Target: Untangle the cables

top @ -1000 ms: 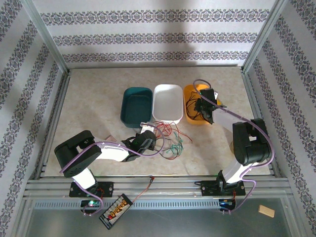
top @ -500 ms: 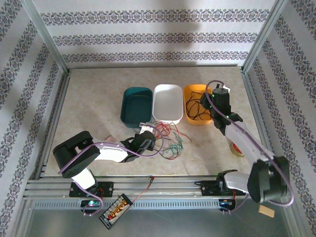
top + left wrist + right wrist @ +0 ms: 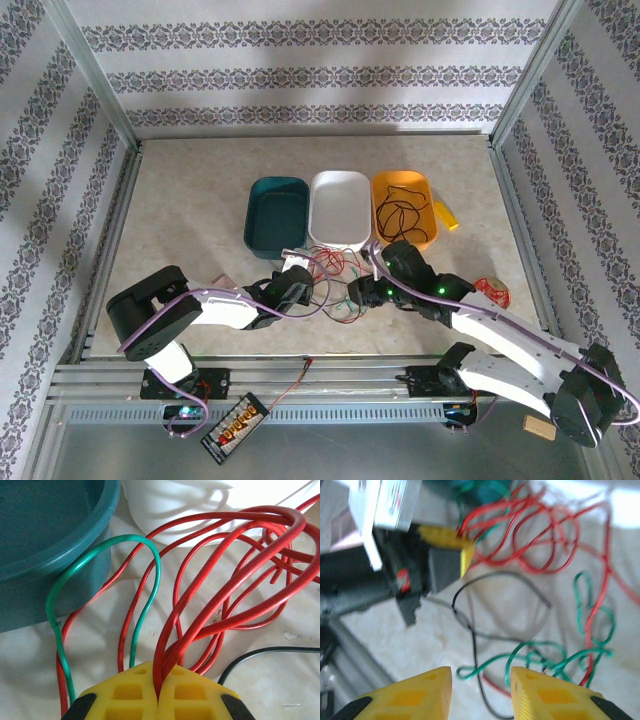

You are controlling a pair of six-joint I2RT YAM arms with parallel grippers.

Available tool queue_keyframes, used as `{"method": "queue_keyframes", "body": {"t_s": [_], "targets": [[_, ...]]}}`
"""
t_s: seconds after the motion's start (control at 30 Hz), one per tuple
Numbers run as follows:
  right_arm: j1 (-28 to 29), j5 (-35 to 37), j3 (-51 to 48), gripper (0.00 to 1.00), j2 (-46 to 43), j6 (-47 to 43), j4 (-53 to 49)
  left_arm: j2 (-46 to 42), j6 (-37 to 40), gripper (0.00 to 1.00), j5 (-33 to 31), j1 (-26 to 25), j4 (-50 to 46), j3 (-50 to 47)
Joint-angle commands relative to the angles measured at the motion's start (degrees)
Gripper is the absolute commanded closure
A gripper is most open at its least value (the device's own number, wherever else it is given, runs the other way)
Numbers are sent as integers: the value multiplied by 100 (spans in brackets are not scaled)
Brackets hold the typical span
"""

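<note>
Red cables point(image 3: 225, 580) pinched at the tip of the left end effector point(image 3: 159, 692), pads pressed together, strands rising out of the seam. Just left of that grip, a green cable point(image 3: 150, 560) looping upward. To its right, a black cable point(image 3: 265, 651) flat on the tabletop point(image 3: 295, 680). Beyond the loops, teal tub point(image 3: 45, 535) ahead-left, white tub point(image 3: 200, 500) straight ahead.

Right end effector point(image 3: 481, 680) open, nothing between the pads, low over the heap. Green strand just ahead of its fingertips, mixed with red; black strand a little further on; the clamped left end effector beyond that.

Step in hand, by the look of it: anchoring the red bundle on one side while reaching for a second strand from the other. Next move likely calls for closing on green alone, clear of the red and black beside it, then drawing slowly away from the held bundle to avoid tightening a knot.

From above, the layout: both end effectors nose to nose across the heap, tubs just beyond, a black coil point(image 3: 405, 215) lying in the orange tub point(image 3: 400, 175) well past the right end effector. Too coarse there for jaw state. From the wrists, the closed grip and the open gap, plain.
</note>
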Motion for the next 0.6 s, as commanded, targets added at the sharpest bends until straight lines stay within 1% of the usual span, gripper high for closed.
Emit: {"method": "queue_keyframes", "body": {"t_s": [0.0,0.1,0.17,0.23,0.4,0.5,0.57], "targets": [[339,-327,-152,65,-73,-67,-478,-44,-56,100,-164,11,4,21],[585,-173,-165,65,100,-38,-496,-44,-83,100,-186,11,15,10],[573,-123,-205,65,314,128,-473,-19,-73,100,-185,11,30,20],[515,-238,-224,64,462,207,-452,8,-72,100,-183,11,18,38],[173,-335,-326,57,489,444,-294,9,-50,100,-181,11,20,47],[-138,-320,-433,57,533,587,-294,9,-58,100,-169,11,-2,41],[-244,-304,-503,57,567,610,-285,-8,-60,100,-174,11,4,29]]}}
